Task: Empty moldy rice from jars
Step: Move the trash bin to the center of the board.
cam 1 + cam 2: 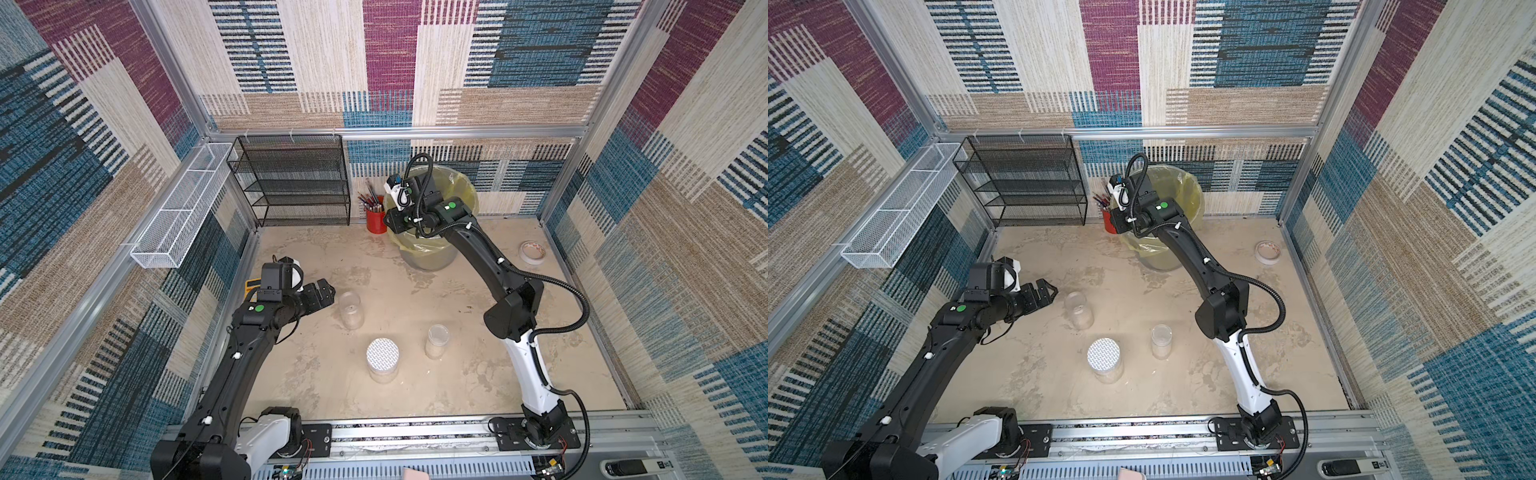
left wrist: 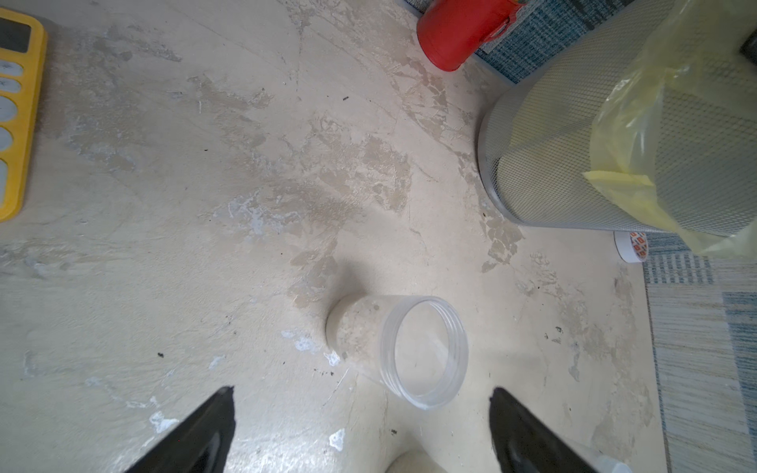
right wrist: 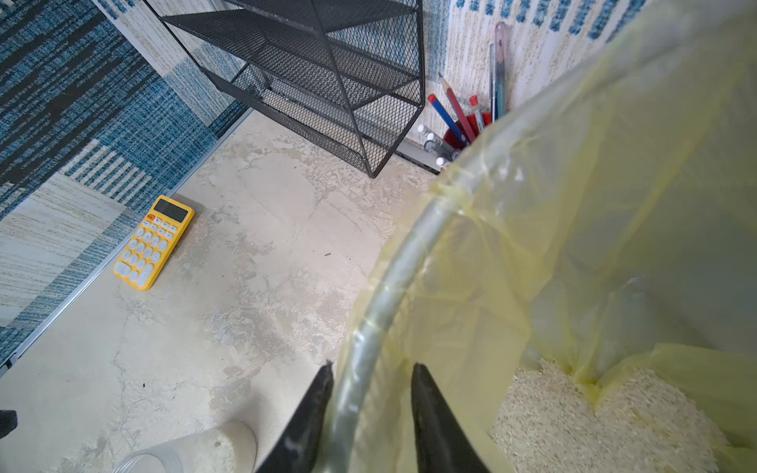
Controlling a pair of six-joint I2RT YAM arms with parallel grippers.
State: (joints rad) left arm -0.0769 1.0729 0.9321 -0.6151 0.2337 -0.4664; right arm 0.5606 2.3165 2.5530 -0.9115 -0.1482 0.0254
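Spread wide and empty, the left gripper (image 2: 361,389) faces the lidless jar (image 2: 397,348) standing upright just ahead, moldy rice (image 2: 356,327) at its bottom, well apart from the bin (image 2: 540,164), whose rim the right gripper (image 3: 370,366) straddles with jaws parted, leaving the left arm nearer.

The left arm (image 1: 232,374) and the right arm (image 1: 473,253) are black with white lower links (image 1: 530,370). Each wears a round green sticker (image 1: 259,308); a ribbed black cable hose (image 1: 587,307) runs along the right one.
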